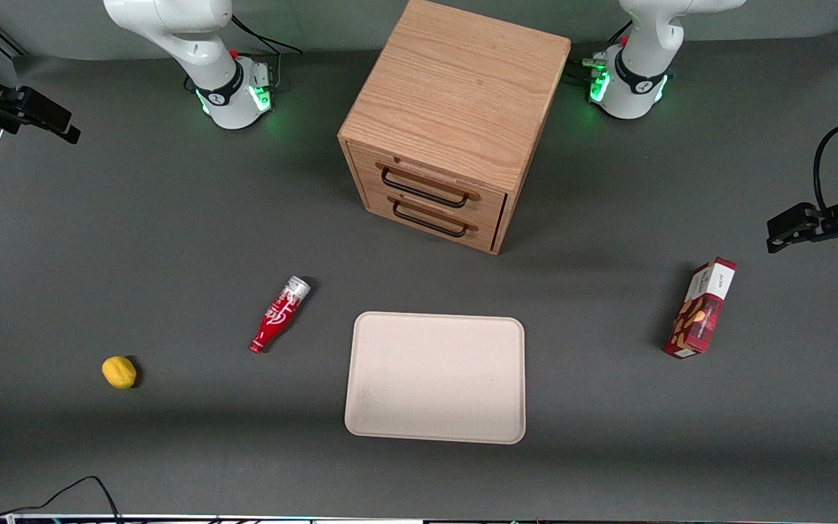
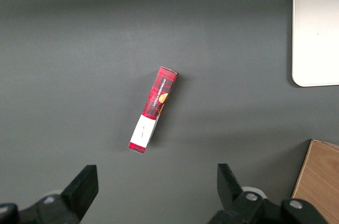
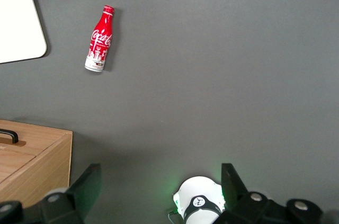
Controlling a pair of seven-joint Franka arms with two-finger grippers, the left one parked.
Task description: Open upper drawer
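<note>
- Upper drawer (image 1: 426, 183): shut, topmost in the wooden cabinet (image 1: 455, 94), black wire handle facing the front camera.
- Gripper (image 3: 159, 189): jaws wide, empty, high over the worktop (image 1: 99, 240).
- Right wrist view alone catches the arm's base; Coca-Cola bottle (image 3: 99, 38) shows in the front and right wrist views.

The tool (image 3: 159, 187) hangs open above bare table, near the cabinet (image 3: 32, 160); a red bottle (image 3: 99, 38) lies flat.

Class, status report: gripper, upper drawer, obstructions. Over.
Gripper open, high over bare table beside the cabinet. Upper drawer shut, untouched. Nothing blocking its handle.
</note>
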